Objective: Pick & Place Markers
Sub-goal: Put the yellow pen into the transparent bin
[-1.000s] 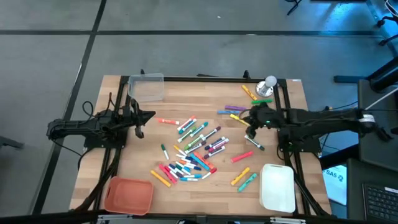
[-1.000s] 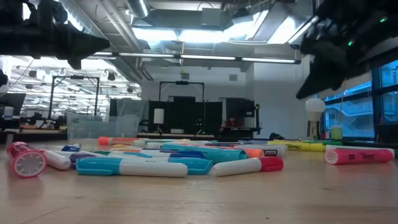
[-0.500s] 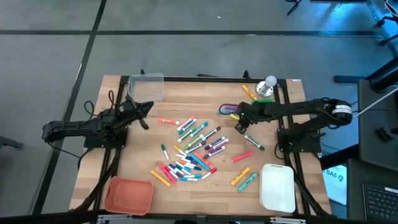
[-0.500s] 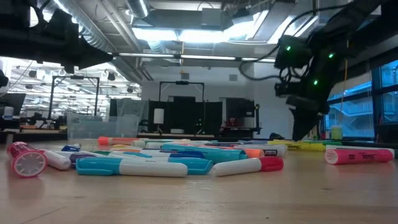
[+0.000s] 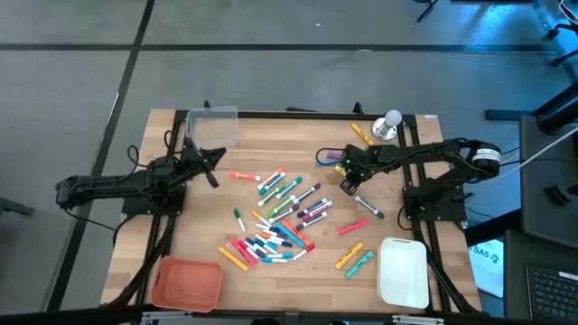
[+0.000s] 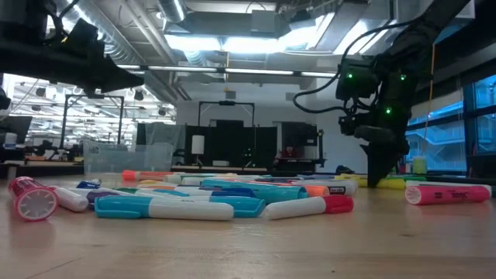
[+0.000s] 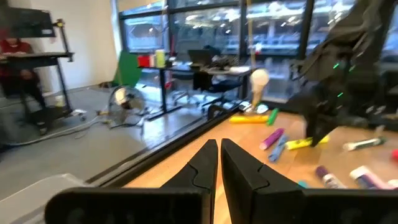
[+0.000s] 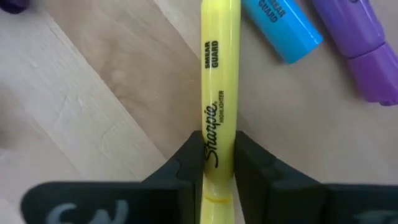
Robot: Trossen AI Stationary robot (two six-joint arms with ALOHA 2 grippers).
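Dozens of coloured markers (image 5: 280, 217) lie in a pile at the table's centre, and a smaller group (image 5: 336, 159) lies toward the far right. My right gripper (image 5: 348, 182) points down into that group, its tips at the tabletop (image 6: 378, 180), shut on a yellow highlighter (image 8: 220, 81) that lies flat on the wood. A blue marker (image 8: 281, 28) and a purple marker (image 8: 364, 43) lie beside it. My left gripper (image 5: 212, 168) hangs shut above the table's left part and holds nothing (image 7: 219, 165). My right gripper pinches the yellow highlighter's barrel at its printed lettering (image 8: 219, 140), one finger (image 8: 189, 158) on each long side, so the fingers lie across it. The fingers come from above, pointing down. The highlighter lies flat on the table.
A clear tub (image 5: 213, 126) stands at the far left, an orange tray (image 5: 187, 283) at the near left and a white tray (image 5: 403, 271) at the near right. A white light bulb on a silver base (image 5: 390, 125) sits at the far right. More markers (image 5: 354, 257) lie near the white tray.
My right gripper has come almost straight down from above the table until its tips reach the tabletop at the far-right group of markers. My left gripper has drifted slightly toward the far edge.
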